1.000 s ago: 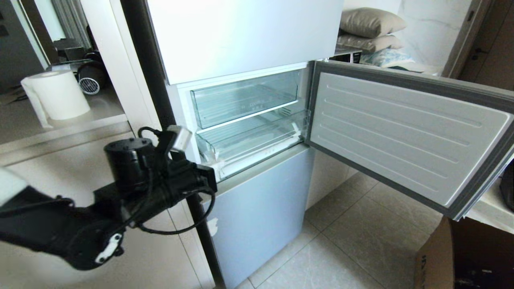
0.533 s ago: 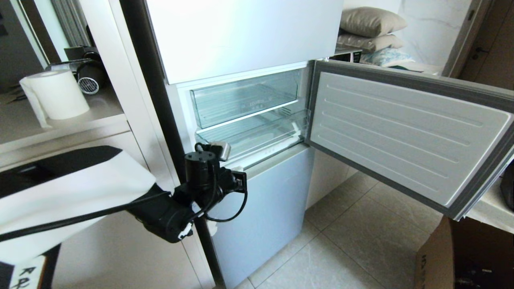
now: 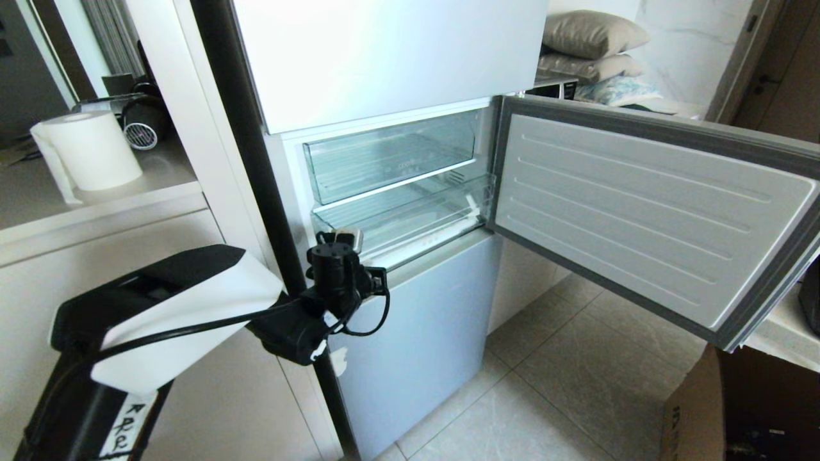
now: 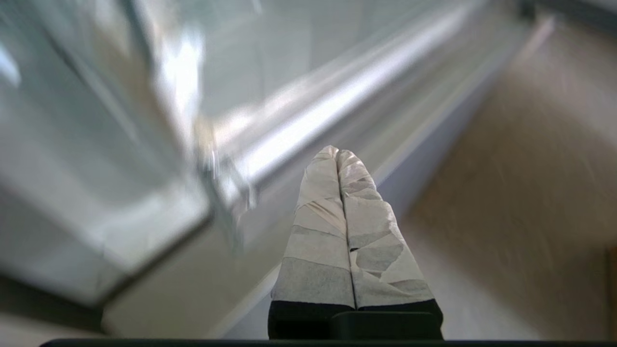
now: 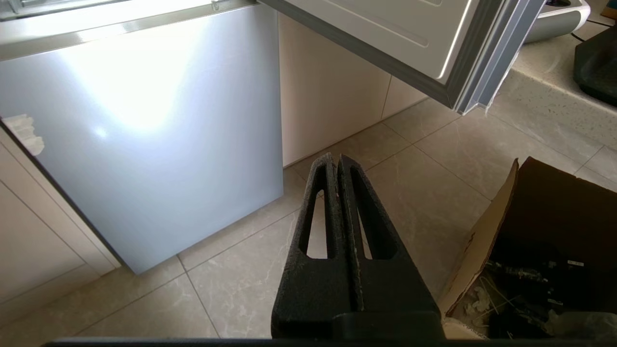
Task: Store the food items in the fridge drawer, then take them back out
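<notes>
The fridge drawer [image 3: 419,235] is the lower clear tray in the open fridge, pulled slightly out under a clear flat-fronted bin [image 3: 391,160]. Nothing shows inside it. The food items are out of view. My left gripper [image 3: 350,235] reaches to the drawer's front left corner, with its taped fingers pressed together and holding nothing. In the left wrist view the left gripper [image 4: 336,153] points along the blurred front lip of the drawer [image 4: 313,111], close to it. My right gripper [image 5: 336,158] hangs shut and empty over the floor tiles, below the fridge.
The fridge door [image 3: 640,211] stands swung open to the right. A pale blue lower door panel [image 3: 416,333] is shut below the drawer. A cardboard box [image 5: 554,250] sits on the floor at the right. A paper towel roll [image 3: 90,150] stands on the counter at the left.
My left arm has stretched forward and to the right, carrying its shut gripper from beside the cabinet down to the drawer's front left corner. The right arm has not moved.
</notes>
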Controlling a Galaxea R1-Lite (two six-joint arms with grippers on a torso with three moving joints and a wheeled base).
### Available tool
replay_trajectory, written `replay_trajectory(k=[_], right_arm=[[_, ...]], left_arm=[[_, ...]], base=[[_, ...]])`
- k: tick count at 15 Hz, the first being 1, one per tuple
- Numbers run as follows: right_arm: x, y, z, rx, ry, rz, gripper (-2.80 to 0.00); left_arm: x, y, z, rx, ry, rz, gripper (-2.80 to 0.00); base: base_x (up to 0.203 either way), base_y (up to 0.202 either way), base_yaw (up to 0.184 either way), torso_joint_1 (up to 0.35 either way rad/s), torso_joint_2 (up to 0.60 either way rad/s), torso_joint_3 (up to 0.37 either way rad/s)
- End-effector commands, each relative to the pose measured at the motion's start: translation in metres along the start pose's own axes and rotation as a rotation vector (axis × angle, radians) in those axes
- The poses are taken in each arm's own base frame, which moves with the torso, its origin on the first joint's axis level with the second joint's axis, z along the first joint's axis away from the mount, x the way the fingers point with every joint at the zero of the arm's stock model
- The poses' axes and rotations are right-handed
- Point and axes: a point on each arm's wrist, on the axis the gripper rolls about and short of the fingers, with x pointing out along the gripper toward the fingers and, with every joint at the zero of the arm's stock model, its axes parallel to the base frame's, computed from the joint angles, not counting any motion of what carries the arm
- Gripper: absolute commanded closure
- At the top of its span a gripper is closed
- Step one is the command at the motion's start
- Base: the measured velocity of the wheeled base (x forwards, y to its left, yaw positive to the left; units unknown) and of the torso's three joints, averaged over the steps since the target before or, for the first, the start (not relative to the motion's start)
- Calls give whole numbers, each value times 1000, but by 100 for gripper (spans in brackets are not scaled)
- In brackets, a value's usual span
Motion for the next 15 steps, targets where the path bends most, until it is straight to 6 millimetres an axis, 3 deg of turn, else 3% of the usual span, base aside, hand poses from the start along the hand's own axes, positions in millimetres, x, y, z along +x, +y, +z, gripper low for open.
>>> replay_trajectory(k=[1, 3, 8, 10, 13, 15], right_arm=[[0, 0, 0, 0, 2, 0, 0], [0, 0, 0, 0, 1, 0, 0], [0, 0, 0, 3, 2, 0, 0], [0, 0, 0, 3, 2, 2, 0], [0, 0, 1, 3, 1, 0, 0], [0, 0, 0, 1, 4, -4, 0]], left_arm=[[15, 0, -5, -11, -30, 33, 0], [28, 2, 7, -31, -99, 91, 0], [53, 18, 9, -58, -170, 218, 0], [51, 18, 11, -59, -173, 218, 0], [27, 12, 16, -39, -158, 192, 0], [-12, 3, 41, -41, -189, 139, 0]], base=[[0, 0, 0, 0, 0, 0], [0, 0, 0, 0, 0, 0], [0, 0, 0, 0, 0, 0], [0, 0, 0, 0, 0, 0], [0, 0, 0, 0, 0, 0], [0, 0, 0, 0, 0, 0]])
